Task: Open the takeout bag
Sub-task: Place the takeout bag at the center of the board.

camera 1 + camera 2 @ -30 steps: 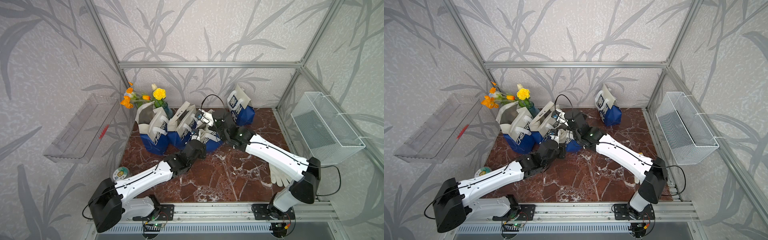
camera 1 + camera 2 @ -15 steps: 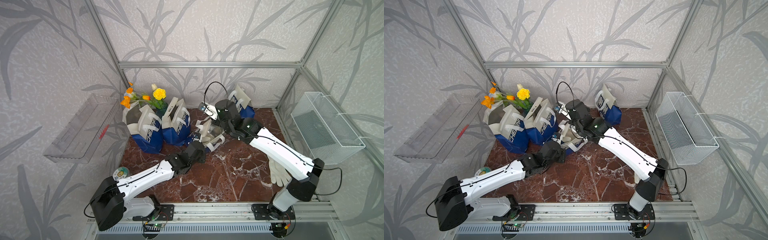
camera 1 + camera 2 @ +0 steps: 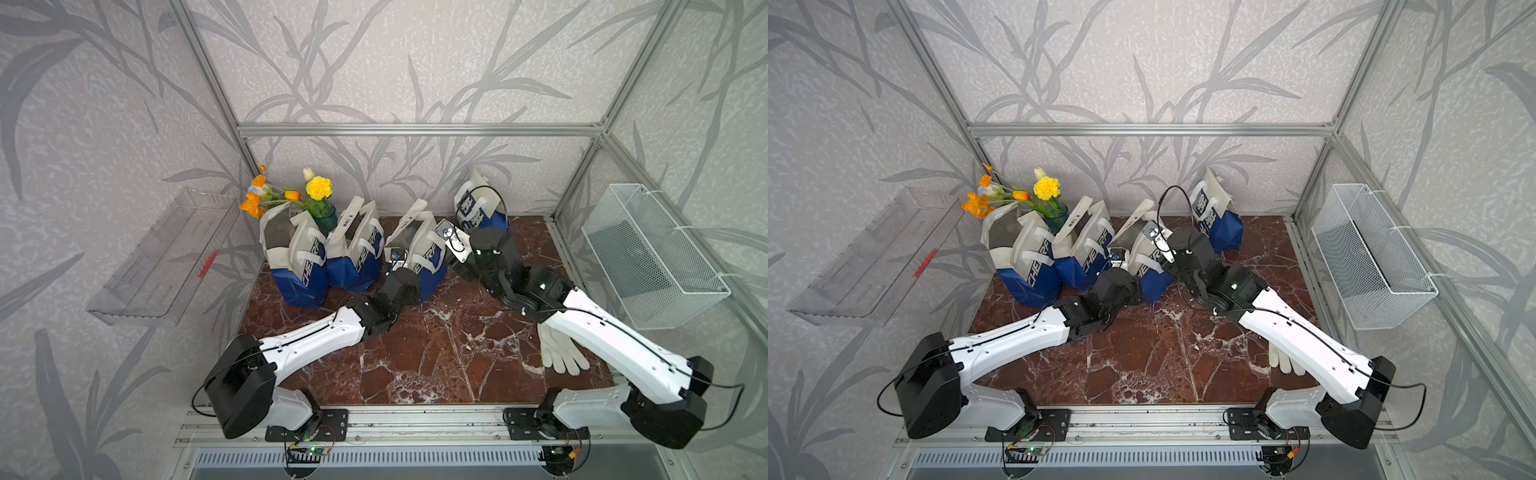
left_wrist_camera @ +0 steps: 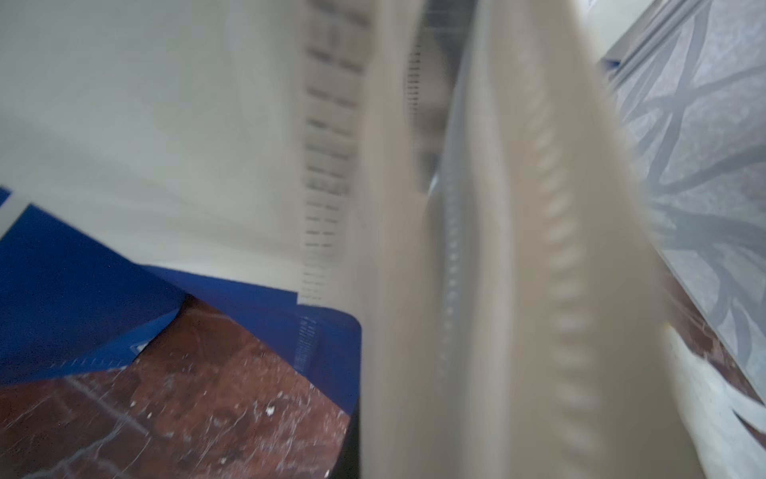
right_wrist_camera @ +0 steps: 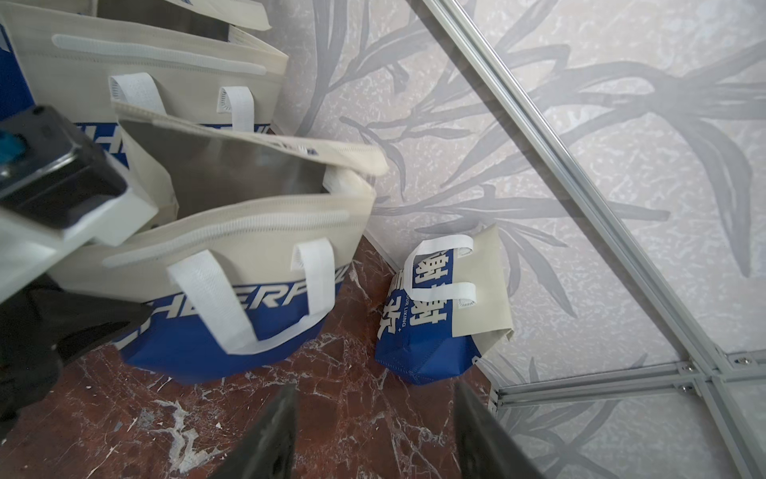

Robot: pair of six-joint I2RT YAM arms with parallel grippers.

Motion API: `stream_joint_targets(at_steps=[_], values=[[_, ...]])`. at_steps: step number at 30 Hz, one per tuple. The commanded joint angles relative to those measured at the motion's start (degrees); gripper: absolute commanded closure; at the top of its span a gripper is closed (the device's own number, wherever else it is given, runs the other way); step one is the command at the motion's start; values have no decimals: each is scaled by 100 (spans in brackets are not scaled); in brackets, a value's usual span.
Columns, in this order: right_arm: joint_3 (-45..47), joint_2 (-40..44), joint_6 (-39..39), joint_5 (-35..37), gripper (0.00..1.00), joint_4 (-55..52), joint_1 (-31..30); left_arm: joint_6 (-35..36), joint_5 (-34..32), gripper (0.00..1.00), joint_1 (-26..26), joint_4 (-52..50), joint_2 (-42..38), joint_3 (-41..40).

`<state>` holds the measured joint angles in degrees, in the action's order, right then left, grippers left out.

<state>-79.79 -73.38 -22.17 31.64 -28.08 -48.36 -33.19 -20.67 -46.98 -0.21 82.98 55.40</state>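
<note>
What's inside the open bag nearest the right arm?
Only grey lining shows inside the bag, with no contents in sight. Its front wall hides the bottom.

The takeout bag (image 5: 257, 244) is coloured beige above and deep blue below, with white handles, white lettering and a silvery lining. The counter (image 3: 415, 353) is patterned as reddish-brown marble, veined in white. The walls (image 3: 374, 62) are covered in pale grey, printed with darker grey leaves. Yellow and orange are shown by the flowers (image 3: 318, 188). The wire basket (image 3: 656, 257) and the glove (image 3: 559, 353) are white; the arms (image 3: 316, 336) are finished in white and black.
</note>
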Motion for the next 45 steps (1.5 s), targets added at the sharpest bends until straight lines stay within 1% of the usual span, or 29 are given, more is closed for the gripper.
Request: stream_joint_targets(at_steps=[1, 4, 5, 7, 10, 12, 14, 17, 19, 21, 22, 25, 27, 31, 34, 38, 43, 45], values=[[301, 287, 406, 373, 41, 279, 65, -93, -545, 100, 102, 777, 418, 361], [575, 518, 644, 280, 41, 229, 237, 56, -839, 100, 147, 962, 765, 641], [640, 584, 757, 213, 41, 167, 326, 131, -891, 99, 179, 1018, 867, 726], [714, 681, 1007, 56, 40, 9, 527, 290, -898, 87, 234, 1033, 1059, 915], [713, 725, 1523, -487, 40, -394, 937, 580, -861, 70, 299, 1014, 1284, 1162], [684, 671, 1936, -1010, 39, -636, 1304, 758, -741, 49, 297, 1044, 1343, 1227], [794, 638, 2273, -1513, 38, -589, 1651, 882, -538, 37, 301, 1151, 1340, 1187], [930, 453, 2830, -2178, 35, -355, 2153, 881, -289, 27, 293, 1284, 1224, 995], [981, 202, 3142, -2615, 27, -74, 2447, 890, -108, 16, 295, 1511, 1105, 752], [987, -62, 3395, -2835, 24, 258, 2627, 967, 65, 8, 286, 1730, 973, 501], [995, -203, 3506, -2917, 24, 508, 2689, 988, 134, 5, 283, 1788, 886, 388], [878, -706, 3774, -3017, 25, 1100, 2806, 1131, 311, 0, 277, 1933, 644, 96], [781, -1071, 3932, -3047, 27, 1455, 2877, 1252, 396, 0, 264, 1954, 489, -76], [446, -1717, 4015, -2812, 29, 1900, 2981, 1490, 512, 0, 260, 2029, 104, -427], [162, -2128, 4010, -2695, 30, 1985, 3085, 1617, 602, 0, 268, 2270, -199, -744], [11, -2408, 3969, -2550, 31, 2221, 3198, 1737, 755, 0, 272, 2456, -580, -1065], [-307, -2813, 3743, -2246, 33, 2304, 3234, 2060, 1170, 0, 276, 2591, -892, -1314], [-469, -2952, 3646, -2180, 35, 2297, 3254, 2112, 1218, 0, 276, 2553, -940, -1325]])
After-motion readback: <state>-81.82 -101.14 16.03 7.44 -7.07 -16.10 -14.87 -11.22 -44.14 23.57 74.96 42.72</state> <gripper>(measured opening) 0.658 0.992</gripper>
